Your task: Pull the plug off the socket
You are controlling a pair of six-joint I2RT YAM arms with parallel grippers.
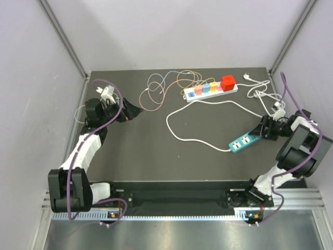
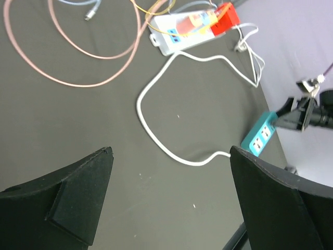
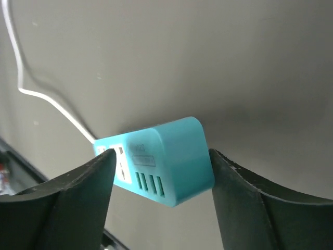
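Right hand (image 3: pixel 161 159) astride teal power strip (image 3: pixel 174 148) end, fingers (image 3: pixel 244 208) flanking both sides, grip unclear

Table (image 1: pixel 156 156): matte dark grey, plain. Walls (image 1: pixel 171 31): pale grey-lilac.
Small power strip (image 1: pixel 244 141): teal body, white socket faces.
Its cable (image 1: pixel 177 134): white.
Long power strip (image 1: pixel 208 96): white, blue markings at one end. Plugs in a row on it are pink (image 1: pixel 198 89), blue (image 1: pixel 206 87), yellow (image 1: pixel 213 86) and red (image 1: pixel 227 81).
Thin wire loops (image 2: pixel 93 85): pink, yellow-orange, pale blue.
Left arm (image 1: pixel 86 146), right arm (image 1: pixel 270 177): black and white segments, purple cables.
Left gripper (image 2: pixel 170 152), right gripper (image 3: pixel 161 156): black.
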